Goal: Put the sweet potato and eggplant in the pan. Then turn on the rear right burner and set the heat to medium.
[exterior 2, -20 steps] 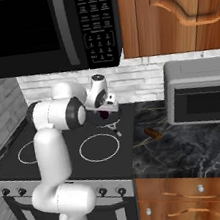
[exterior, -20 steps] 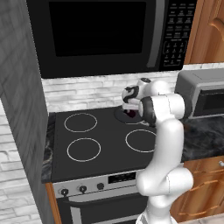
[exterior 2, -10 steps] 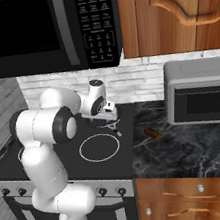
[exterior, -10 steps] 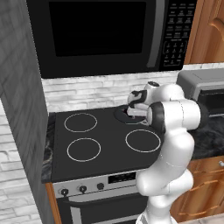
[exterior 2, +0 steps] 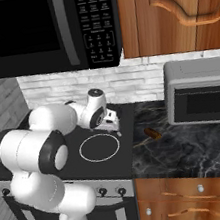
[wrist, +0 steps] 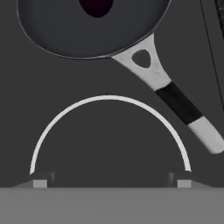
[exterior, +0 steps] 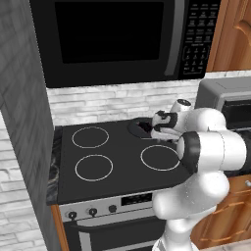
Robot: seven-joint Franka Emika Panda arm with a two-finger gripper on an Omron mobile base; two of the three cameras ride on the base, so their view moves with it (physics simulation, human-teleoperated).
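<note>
Pincer point(wrist: 111, 183) hangs wide apart and empty over the front right ring point(wrist: 109, 127), having pulled back from the pan point(wrist: 65, 30). Eggplant point(wrist: 97, 6) now lies inside the pan on the rear right burner. Sweet potato point(exterior 2: 152, 134) waits on the surface beside the stove, likely the next pickup.

Microwave point(exterior: 122, 37) above; toaster oven point(exterior 2: 202, 91) beside cooktop.

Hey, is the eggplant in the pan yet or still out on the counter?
In. The hand view shows the dark purple eggplant lying inside the pan, within its rim, at the frame's top edge.
</note>
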